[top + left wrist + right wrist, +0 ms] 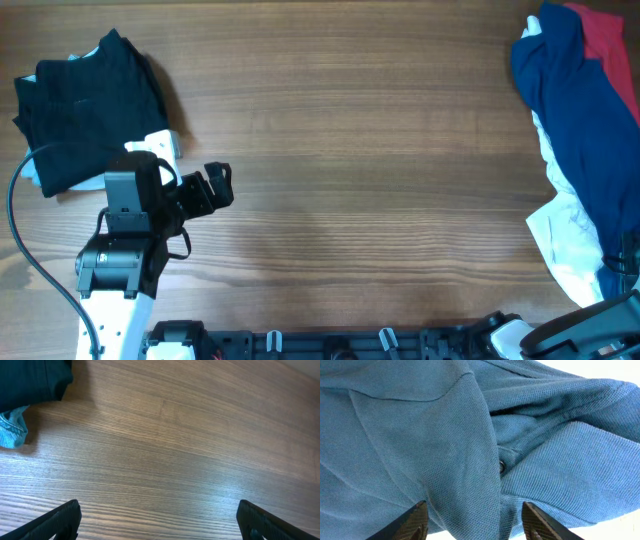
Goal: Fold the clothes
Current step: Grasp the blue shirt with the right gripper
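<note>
A folded black garment (85,110) lies at the far left, with a bit of pale-blue cloth (35,178) showing under it. My left gripper (215,188) is open and empty just right of it, over bare wood. In the left wrist view the jaws (159,522) are wide apart, with the black garment (35,380) and the pale-blue cloth (12,430) at the top left. At the right edge is a pile made of a royal-blue shirt (580,110), a red garment (605,40) and a white one (565,235). My right gripper (475,522) is open over the blue shirt (445,435), and a fold lies between its fingers.
The wooden table (370,150) stretches between the two cloth groups. The white piece by the black garment is part of my left arm. The right arm (590,325) comes in at the bottom right corner. A shirt button (501,466) shows in the right wrist view.
</note>
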`<action>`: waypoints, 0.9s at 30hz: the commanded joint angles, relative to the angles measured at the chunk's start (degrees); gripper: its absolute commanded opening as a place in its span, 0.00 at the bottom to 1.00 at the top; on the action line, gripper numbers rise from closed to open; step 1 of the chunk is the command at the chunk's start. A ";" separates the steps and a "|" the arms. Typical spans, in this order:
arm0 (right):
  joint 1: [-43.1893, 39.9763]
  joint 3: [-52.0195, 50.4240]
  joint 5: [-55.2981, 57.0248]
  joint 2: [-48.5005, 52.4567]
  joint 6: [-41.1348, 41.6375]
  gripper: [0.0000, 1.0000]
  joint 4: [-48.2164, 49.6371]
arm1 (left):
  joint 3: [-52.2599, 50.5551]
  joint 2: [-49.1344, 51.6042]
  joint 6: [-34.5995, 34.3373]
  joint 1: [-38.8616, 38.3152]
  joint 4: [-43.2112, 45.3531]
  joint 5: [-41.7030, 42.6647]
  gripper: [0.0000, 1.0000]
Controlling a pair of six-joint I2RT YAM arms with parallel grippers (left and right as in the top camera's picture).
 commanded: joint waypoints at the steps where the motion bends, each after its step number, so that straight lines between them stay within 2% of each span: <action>1: -0.17 1.01 -0.90 0.57 -0.22 0.55 0.15 | 0.98 0.17 -0.44 0.37 0.02 0.68 1.00; 11: -0.17 0.90 -0.87 2.60 -0.46 0.48 -0.13 | 0.98 0.17 -0.24 0.37 0.02 0.68 1.00; 13: -0.17 0.90 -0.90 3.19 -0.96 0.41 -0.11 | 0.98 0.17 -0.24 0.37 0.02 0.68 1.00; 17: -0.17 0.90 -0.94 3.21 -1.05 0.06 0.07 | 0.98 0.17 -0.24 0.37 0.02 0.68 1.00; 23: 0.00 1.64 -11.23 1.16 -5.27 0.04 1.68 | 0.98 0.17 0.00 0.37 0.07 0.63 1.00; 27: 3.02 4.11 -17.66 -3.08 -8.33 0.04 1.49 | 0.98 0.17 -0.02 0.37 0.09 0.63 1.00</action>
